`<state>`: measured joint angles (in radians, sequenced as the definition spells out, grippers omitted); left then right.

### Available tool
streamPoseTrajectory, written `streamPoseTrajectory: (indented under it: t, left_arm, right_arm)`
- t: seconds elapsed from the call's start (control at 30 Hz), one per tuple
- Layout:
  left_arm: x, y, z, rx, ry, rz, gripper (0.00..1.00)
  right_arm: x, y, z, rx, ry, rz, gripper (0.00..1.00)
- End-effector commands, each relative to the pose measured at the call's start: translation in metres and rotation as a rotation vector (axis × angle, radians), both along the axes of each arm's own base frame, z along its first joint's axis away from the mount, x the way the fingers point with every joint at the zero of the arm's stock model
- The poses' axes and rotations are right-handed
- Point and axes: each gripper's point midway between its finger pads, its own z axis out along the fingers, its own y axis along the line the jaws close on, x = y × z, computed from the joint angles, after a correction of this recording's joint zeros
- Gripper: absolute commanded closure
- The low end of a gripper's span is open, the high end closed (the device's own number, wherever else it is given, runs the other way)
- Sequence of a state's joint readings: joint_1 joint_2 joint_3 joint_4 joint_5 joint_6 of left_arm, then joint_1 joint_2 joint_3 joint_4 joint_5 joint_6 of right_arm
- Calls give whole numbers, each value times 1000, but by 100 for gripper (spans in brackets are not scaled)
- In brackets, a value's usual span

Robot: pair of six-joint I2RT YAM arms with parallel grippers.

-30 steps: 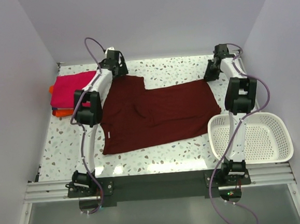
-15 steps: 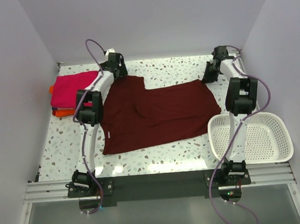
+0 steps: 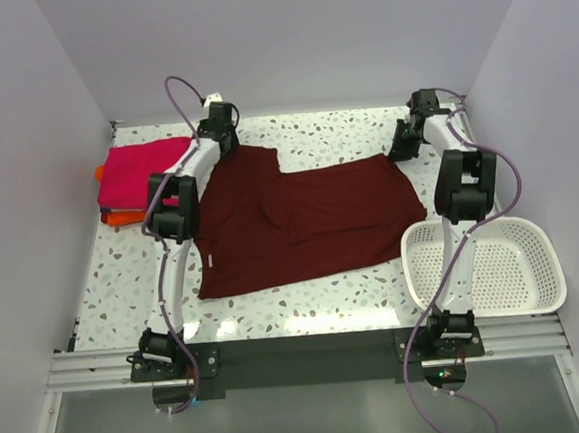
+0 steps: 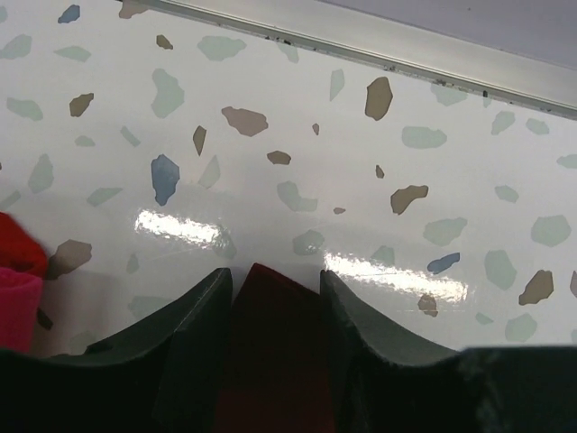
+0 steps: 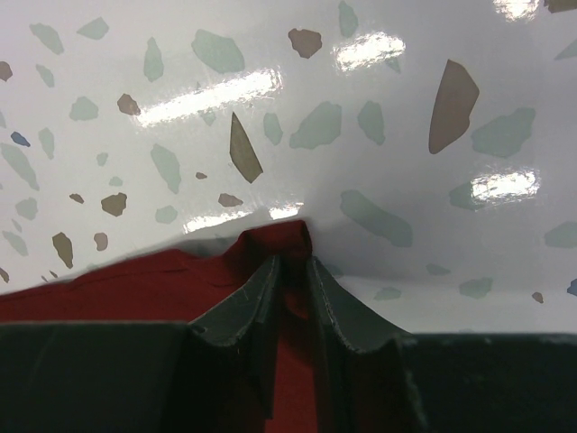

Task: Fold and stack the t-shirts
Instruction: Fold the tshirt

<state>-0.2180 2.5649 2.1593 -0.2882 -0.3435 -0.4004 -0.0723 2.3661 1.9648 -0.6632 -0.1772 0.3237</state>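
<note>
The dark maroon t-shirt lies spread flat in the middle of the table. At its far left corner, my left gripper is low on the table. In the left wrist view its jaws straddle the cloth corner, half closed with a clear gap. My right gripper is at the far right corner. In the right wrist view it is slightly open around a fold of maroon cloth. A folded pink t-shirt lies on a folded orange one at the far left.
A white slotted basket stands at the near right, beside the right arm. A metal rail runs along the table's far edge, just past the left gripper. The pink stack's edge shows left of the left fingers.
The left jaws have narrowed from wide open around the shirt's far left corner. The right gripper has stayed slightly open around the cloth and barely moved.
</note>
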Motion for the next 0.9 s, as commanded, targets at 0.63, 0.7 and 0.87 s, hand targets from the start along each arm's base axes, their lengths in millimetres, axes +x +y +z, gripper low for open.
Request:
streamPoseTrajectory:
  t: [0.63, 0.7, 0.87]
  left_arm:
    - [10, 0, 66, -66, -164, 14, 100]
    - [5, -1, 77, -76, -175, 8, 100]
    - [-4, -3, 99, -111, -205, -6, 100]
  right_arm:
    - [-5, 11, 21, 23, 9, 9, 100]
    - [-4, 7, 32, 2, -15, 2, 100]
    - [-7, -1, 46, -42, -41, -12, 100]
